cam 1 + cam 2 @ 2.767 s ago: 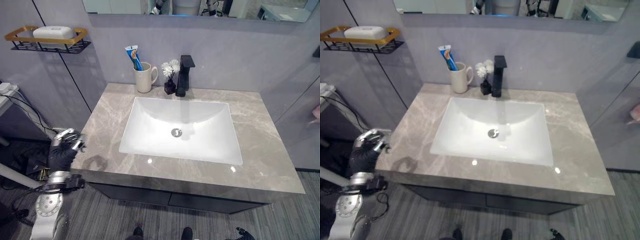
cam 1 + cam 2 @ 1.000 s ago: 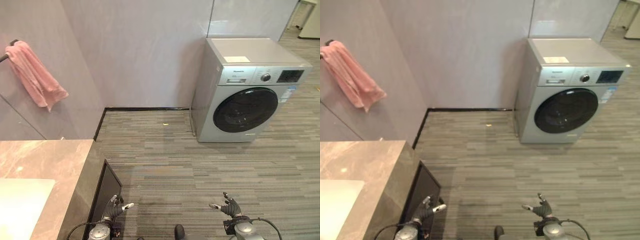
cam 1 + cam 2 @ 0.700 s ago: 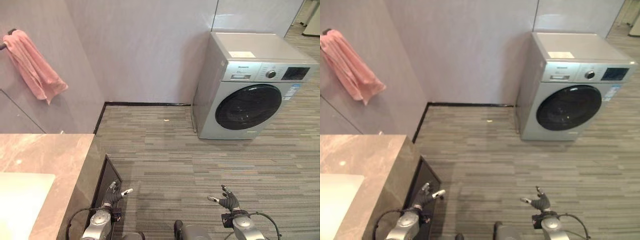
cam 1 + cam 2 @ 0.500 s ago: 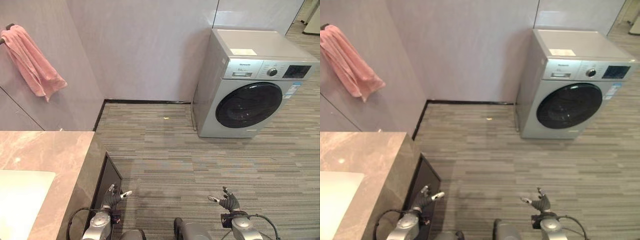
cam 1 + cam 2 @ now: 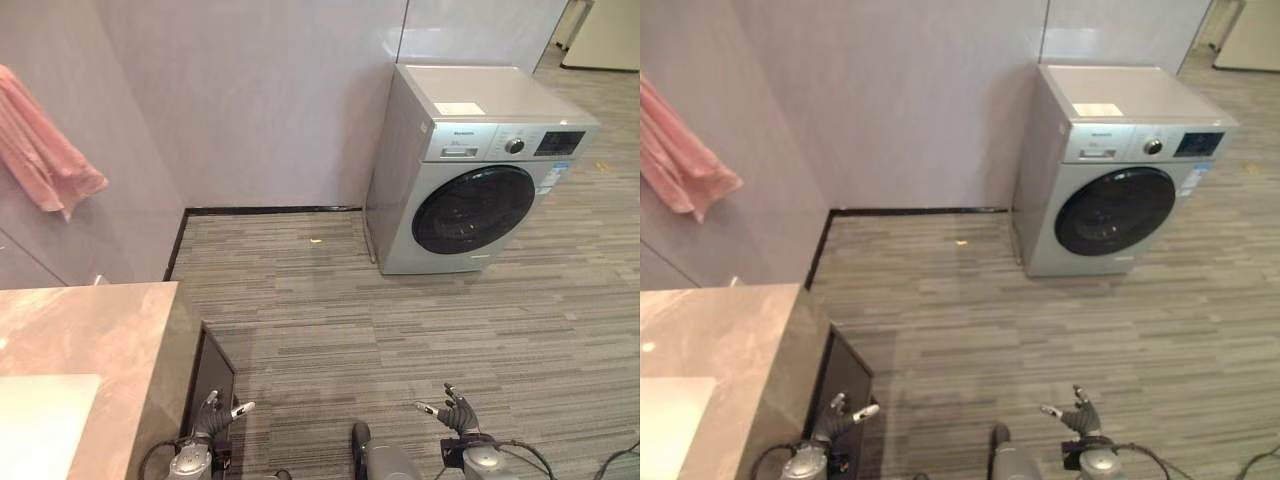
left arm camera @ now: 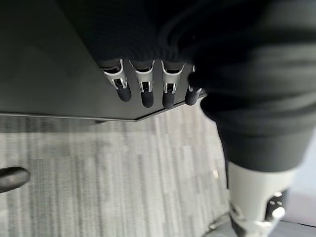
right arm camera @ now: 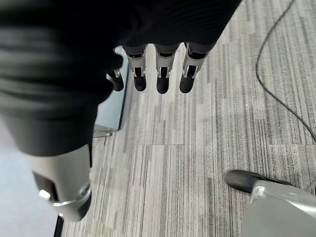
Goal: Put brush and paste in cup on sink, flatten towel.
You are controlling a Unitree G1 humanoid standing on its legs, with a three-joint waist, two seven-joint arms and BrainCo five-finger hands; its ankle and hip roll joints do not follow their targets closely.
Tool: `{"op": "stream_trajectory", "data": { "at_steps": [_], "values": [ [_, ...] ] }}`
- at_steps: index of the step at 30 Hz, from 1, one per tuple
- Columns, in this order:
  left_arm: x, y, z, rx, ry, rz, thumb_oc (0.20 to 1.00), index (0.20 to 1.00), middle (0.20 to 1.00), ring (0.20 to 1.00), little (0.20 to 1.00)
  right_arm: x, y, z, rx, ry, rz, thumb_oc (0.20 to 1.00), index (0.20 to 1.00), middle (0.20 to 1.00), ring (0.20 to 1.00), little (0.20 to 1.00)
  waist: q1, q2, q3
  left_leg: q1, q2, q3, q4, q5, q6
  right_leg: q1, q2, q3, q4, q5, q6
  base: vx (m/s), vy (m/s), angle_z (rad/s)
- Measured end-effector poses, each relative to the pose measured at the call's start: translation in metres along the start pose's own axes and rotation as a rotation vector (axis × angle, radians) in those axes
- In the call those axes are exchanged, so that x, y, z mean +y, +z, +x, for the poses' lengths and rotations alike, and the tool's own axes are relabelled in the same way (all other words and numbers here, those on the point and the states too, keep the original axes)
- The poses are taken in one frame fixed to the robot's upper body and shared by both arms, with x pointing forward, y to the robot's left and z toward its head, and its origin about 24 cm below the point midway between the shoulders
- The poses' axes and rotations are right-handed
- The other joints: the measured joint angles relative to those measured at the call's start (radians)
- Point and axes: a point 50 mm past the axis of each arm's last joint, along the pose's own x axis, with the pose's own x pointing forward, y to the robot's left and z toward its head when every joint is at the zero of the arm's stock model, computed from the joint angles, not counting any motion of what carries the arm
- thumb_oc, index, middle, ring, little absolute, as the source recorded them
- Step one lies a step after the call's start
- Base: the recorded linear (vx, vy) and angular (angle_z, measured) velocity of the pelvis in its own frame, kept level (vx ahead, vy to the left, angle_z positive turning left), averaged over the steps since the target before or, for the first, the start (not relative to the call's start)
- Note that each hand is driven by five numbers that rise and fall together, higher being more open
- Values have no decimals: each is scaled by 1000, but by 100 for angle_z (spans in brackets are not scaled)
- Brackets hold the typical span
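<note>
A pink towel (image 5: 45, 160) hangs bunched and creased on the wall at the far left, above the end of the marble sink counter (image 5: 100, 330). A corner of the white basin (image 5: 40, 420) shows at the lower left. My left hand (image 5: 212, 416) hangs low beside the counter's dark cabinet, open and empty. My right hand (image 5: 457, 414) hangs low over the floor, also open and empty. In the wrist views the left hand's fingers (image 6: 143, 91) and the right hand's fingers (image 7: 160, 74) are relaxed, with nothing in them.
A silver washing machine (image 5: 470, 170) with a dark round door stands against the far wall on the right. Grey striped flooring (image 5: 330, 310) lies between it and the counter. The dark cabinet side (image 5: 212, 365) is just by my left hand. A small yellow scrap (image 5: 316, 240) lies near the wall.
The camera has swung from the sink, with its cup holding the paste, to the room on the right. My left hand has dropped from the counter edge and uncurled. Lately the view shifted only slightly.
</note>
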Motion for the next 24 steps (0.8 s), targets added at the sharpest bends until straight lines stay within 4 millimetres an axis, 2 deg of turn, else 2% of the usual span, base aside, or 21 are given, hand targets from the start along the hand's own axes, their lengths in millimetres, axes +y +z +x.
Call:
{"op": "stream_trajectory", "data": {
  "at_steps": [1,3,6,7,9,10,11,12,13,14,15,16,17,19,20,22,24],
  "values": [
    [-4,-1,0,2,-14,1,1000,1000,1000,1000,1000,-2,-5,-2,13,-6,-3,1000,1000,1000,1000,1000,-7,14,-3,15,18,-20,-24,8,-27,23,20,-5,-6,24,-26,317,-113,40],
    [-11,1,-1,-5,-32,-3,1000,1000,1000,1000,1000,-6,-9,-3,26,-11,-14,1000,1000,1000,1000,1000,-2,42,-17,43,53,-26,-54,17,-47,35,61,-24,3,-5,-59,338,-126,17],
    [-15,8,2,-25,-42,-11,1000,1000,1000,1000,1000,-12,2,2,-5,-20,-27,1000,1000,1000,1000,1000,-4,68,-32,50,111,-52,-34,7,-83,52,118,-61,38,-54,-110,334,-195,16],
    [-17,13,4,-36,-45,-17,1000,1000,1000,1000,1000,-13,4,3,-10,-20,-33,1000,1000,1000,1000,1000,-4,66,-26,34,119,-70,9,-2,-111,57,122,-65,41,-71,-113,152,-140,33],
    [-19,24,9,-63,-51,-16,1000,1000,1000,1000,1000,-12,7,4,-21,-16,-43,1000,1000,1000,1000,1000,3,33,-29,-40,115,-79,142,21,-146,67,116,-75,32,-81,-123,225,-250,39],
    [-19,29,11,-76,-52,-17,1000,1000,1000,1000,1000,-12,12,6,-37,-16,-43,1000,1000,1000,1000,1000,10,15,-19,-123,114,-106,290,38,-176,69,118,-78,48,-94,-131,212,-247,33],
    [-20,36,13,-94,-55,-16,1000,1000,1000,1000,1000,-12,12,6,-36,-18,-41,1000,1000,1000,1000,1000,11,-3,-13,-169,108,-109,373,50,-194,66,105,-74,42,-90,-156,220,-191,26],
    [-21,36,13,-95,-57,-17,1000,1000,1000,1000,1000,-13,11,5,-37,-17,-43,1000,1000,1000,1000,1000,24,-11,-8,-212,109,-126,458,82,-215,72,107,-73,40,-96,-167,253,-132,15],
    [-21,35,13,-91,-57,-15,1000,1000,1000,1000,1000,-12,16,7,-52,-15,-44,1000,1000,1000,1000,1000,31,-18,3,-253,119,-112,511,148,-206,88,112,-79,30,-109,-181,382,-144,33],
    [-21,37,14,-96,-57,-12,1000,1000,1000,1000,1000,-12,14,7,-46,-17,-46,1000,1000,1000,1000,1000,24,-24,10,-284,131,-63,534,157,-182,111,111,-95,-8,-108,-181,221,-34,35],
    [-22,37,14,-98,-57,-13,1000,1000,1000,1000,1000,-13,14,7,-42,-19,-49,1000,1000,1000,1000,1000,28,-26,14,-292,135,-25,518,144,-162,121,108,-101,-30,-109,-182,323,15,45],
    [-22,37,14,-98,-56,-13,1000,1000,1000,1000,1000,-15,13,7,-42,-24,-51,1000,1000,1000,1000,1000,24,-27,16,-294,130,53,456,137,-141,127,108,-112,-63,-104,-188,320,59,25],
    [-21,37,14,-97,-56,-14,1000,1000,1000,1000,1000,-17,14,7,-43,-27,-53,1000,1000,1000,1000,1000,26,-21,23,-305,130,76,440,126,-133,132,111,-111,-69,-103,-189,457,94,23],
    [-20,32,13,-82,-51,-4,1000,1000,1000,1000,1000,-19,11,6,-35,-34,-59,1000,1000,1000,1000,1000,28,-13,24,-289,101,137,252,128,-131,135,117,-125,-103,-104,-186,426,86,17],
    [-20,31,13,-80,-49,-2,1000,1000,1000,1000,1000,-22,9,5,-29,-39,-63,1000,1000,1000,1000,1000,31,-9,23,-280,69,148,92,135,-138,137,118,-125,-135,-100,-180,464,52,12],
    [-18,25,12,-54,-37,2,1000,1000,1000,1000,1000,-24,5,5,-9,-48,-68,1000,1000,1000,1000,1000,52,6,26,-260,61,146,-80,174,-141,163,142,-123,-172,-89,-161,529,29,0],
    [-17,22,12,-43,-32,4,1000,1000,1000,1000,1000,-25,0,4,9,-51,-69,1000,1000,1000,1000,1000,83,29,33,-254,75,108,-120,211,-143,200,180,-118,-196,-87,-161,500,79,-13]
  ]
}}
